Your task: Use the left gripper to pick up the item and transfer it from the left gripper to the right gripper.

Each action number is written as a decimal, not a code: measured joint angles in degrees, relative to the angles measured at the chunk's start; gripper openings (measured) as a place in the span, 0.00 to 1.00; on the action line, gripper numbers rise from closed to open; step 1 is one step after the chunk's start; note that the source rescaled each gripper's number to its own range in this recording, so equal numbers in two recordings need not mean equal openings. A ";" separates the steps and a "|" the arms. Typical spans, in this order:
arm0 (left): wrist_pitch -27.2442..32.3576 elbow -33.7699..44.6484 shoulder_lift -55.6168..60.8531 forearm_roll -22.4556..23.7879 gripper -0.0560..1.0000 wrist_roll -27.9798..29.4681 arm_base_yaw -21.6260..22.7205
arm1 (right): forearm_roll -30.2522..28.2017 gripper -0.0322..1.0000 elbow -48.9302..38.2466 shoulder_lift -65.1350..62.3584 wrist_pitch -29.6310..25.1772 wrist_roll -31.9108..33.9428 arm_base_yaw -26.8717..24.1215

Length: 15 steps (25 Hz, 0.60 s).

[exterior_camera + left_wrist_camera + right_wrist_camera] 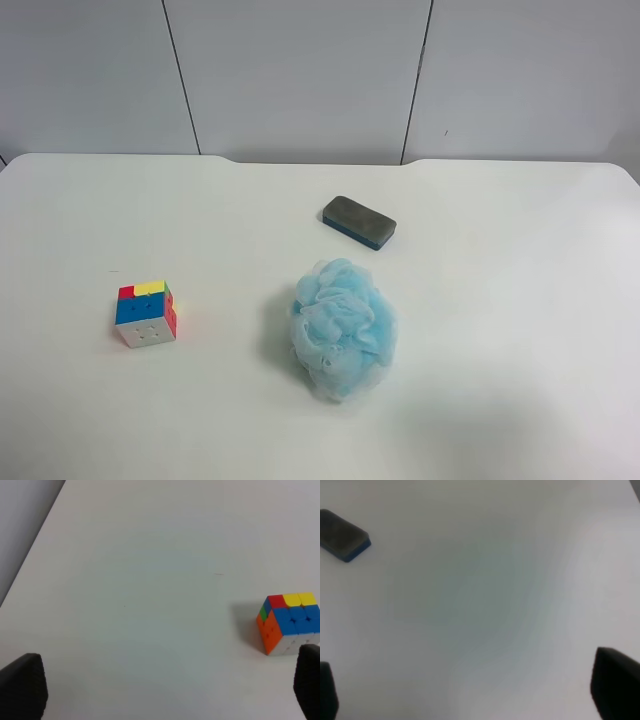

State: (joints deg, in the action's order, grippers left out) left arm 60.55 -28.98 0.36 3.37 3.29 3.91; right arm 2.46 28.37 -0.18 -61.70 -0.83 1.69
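The puzzle cube sits on the white table at the left of the exterior high view, showing red, yellow, blue and white squares. In the left wrist view the cube lies just beyond one fingertip of my left gripper, which is open wide and empty above the table. My right gripper is also open and empty; only its two dark fingertips show, over bare table. Neither arm shows in the exterior high view.
A pale blue mesh puff lies at the table's middle. A flat grey eraser block lies behind it, also in the right wrist view. The table's edge runs along one side of the left wrist view.
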 joint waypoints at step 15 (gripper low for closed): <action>3.89 -7.06 -17.73 -0.48 1.00 0.00 0.00 | 0.00 1.00 0.00 0.00 0.00 0.00 0.00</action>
State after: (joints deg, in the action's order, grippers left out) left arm 64.43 -36.04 -17.37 2.89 3.29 3.91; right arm 2.46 28.37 -0.18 -61.70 -0.83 1.69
